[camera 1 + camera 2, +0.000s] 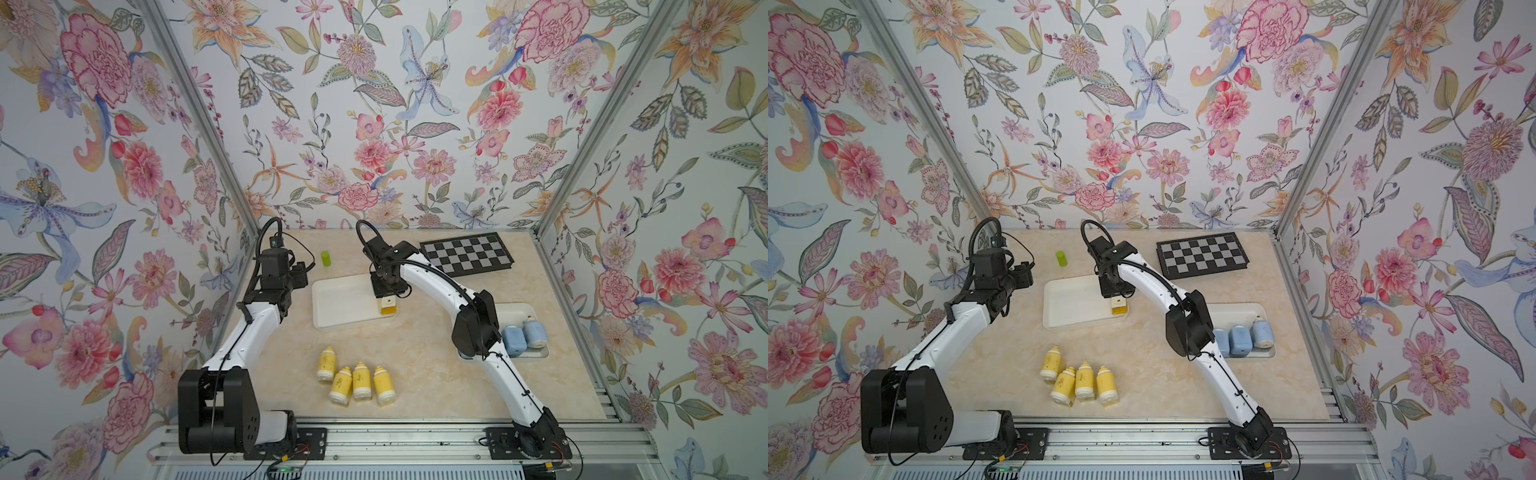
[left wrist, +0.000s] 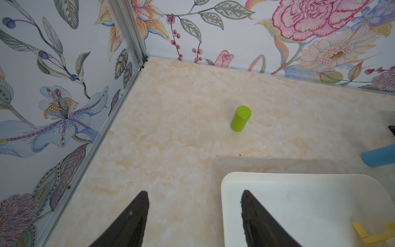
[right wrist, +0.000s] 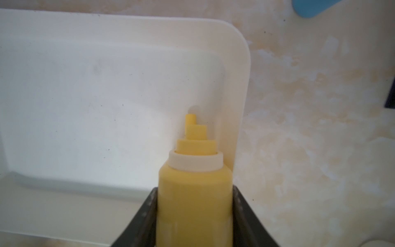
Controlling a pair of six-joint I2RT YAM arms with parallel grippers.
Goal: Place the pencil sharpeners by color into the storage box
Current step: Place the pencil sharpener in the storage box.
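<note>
Right gripper (image 3: 195, 189): fingers tight on both sides of yellow sharpener (image 3: 193, 177), at tray's (image 1: 336, 309) 4 o'clock corner. Left gripper (image 2: 195, 192): fingers half apart, empty. Second tray (image 1: 515, 309), 3 o'clock: blue sharpeners (image 1: 513, 338).

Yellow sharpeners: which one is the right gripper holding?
The yellow sharpener over the white tray, clamped in the right gripper; the other four lie on the table.

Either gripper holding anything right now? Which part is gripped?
Right gripper holds a yellow bottle-shaped pencil sharpener by the sides of its yellow barrel, behind the white collar. Left gripper: open, empty.
</note>
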